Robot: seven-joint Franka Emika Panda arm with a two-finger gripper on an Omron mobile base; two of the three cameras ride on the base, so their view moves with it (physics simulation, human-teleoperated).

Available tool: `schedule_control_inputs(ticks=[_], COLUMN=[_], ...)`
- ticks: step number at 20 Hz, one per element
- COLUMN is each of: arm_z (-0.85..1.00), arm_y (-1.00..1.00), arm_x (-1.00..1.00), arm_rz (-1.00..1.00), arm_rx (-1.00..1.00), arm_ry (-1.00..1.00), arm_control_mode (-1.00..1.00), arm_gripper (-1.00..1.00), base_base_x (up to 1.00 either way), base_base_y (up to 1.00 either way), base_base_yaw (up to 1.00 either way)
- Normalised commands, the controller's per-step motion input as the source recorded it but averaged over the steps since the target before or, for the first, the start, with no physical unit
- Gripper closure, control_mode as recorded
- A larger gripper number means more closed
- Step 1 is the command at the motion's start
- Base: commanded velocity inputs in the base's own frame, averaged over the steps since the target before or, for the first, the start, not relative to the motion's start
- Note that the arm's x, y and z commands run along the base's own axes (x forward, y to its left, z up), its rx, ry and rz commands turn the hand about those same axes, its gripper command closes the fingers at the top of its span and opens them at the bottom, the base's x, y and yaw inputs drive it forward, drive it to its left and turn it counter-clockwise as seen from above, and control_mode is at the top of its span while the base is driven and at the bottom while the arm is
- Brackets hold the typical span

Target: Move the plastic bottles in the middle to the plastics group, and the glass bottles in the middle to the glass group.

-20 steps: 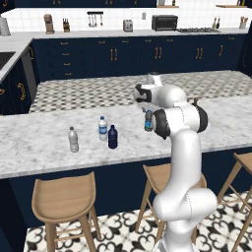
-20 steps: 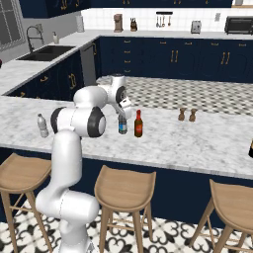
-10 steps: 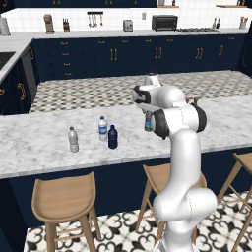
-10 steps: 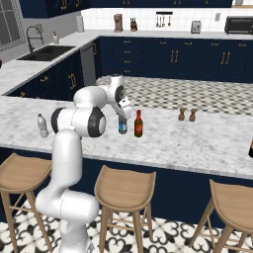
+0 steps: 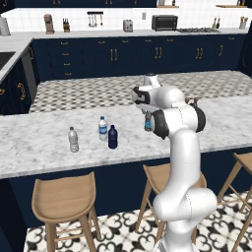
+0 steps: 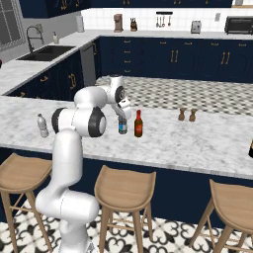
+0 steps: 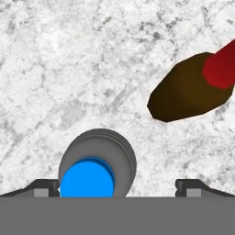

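My gripper (image 6: pixel 121 113) hangs open right over the dark plastic bottle with the blue cap (image 6: pixel 122 126) in the middle of the marble counter. In the hand view the blue cap (image 7: pixel 87 181) sits between my fingertips (image 7: pixel 46 187), nearer the left one, and nothing is gripped. The amber glass bottle with the red label (image 6: pixel 138 124) stands just right of it, also seen as a brown body with a red top (image 7: pixel 188 94). The navy bottle (image 5: pixel 112 137) stands beside the labelled water bottle (image 5: pixel 102 129) and the greyish clear bottle (image 5: pixel 73 140). Two small brown shakers (image 6: pixel 187 114) stand farther right.
Wooden stools (image 6: pixel 127 190) line the counter's near edge (image 6: pixel 148 165). A dark bottle (image 6: pixel 251 148) shows at the far right edge. Open marble lies between the amber bottle and the small brown shakers. A sink (image 6: pixel 47 51) is at the back left.
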Motion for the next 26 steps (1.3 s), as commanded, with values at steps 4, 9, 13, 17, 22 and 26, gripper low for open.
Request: schedule_control_inputs(ticks=[4,9,13,17,22,26], arm_z=[-0.14,-0.05,-0.11,-0.22,-0.19,-0.22], arm_y=[0.0,0.0,0.0,0.0,0.0,-0.07], arm_x=[0.0,0.0,0.0,0.0,0.0,0.0], arm_rz=[0.0,0.0,0.02,0.03,0.03,0.05], arm_rx=[0.0,0.0,0.0,0.0,0.0,0.0], arm_ry=[0.0,-0.01,-0.03,-0.05,-0.07,-0.07], arm_control_mode=[-1.0,-1.0,-1.0,-1.0,-1.0,-1.0], arm_gripper=[-1.0,-1.0,-1.0,-1.0,-1.0,-1.0], base_base_x=[0.0,0.0,0.0,0.0,0.0,0.0], base_base_y=[0.0,0.0,0.0,0.0,0.0,0.0], base_base_yaw=[0.0,0.0,0.0,0.0,0.0,0.0])
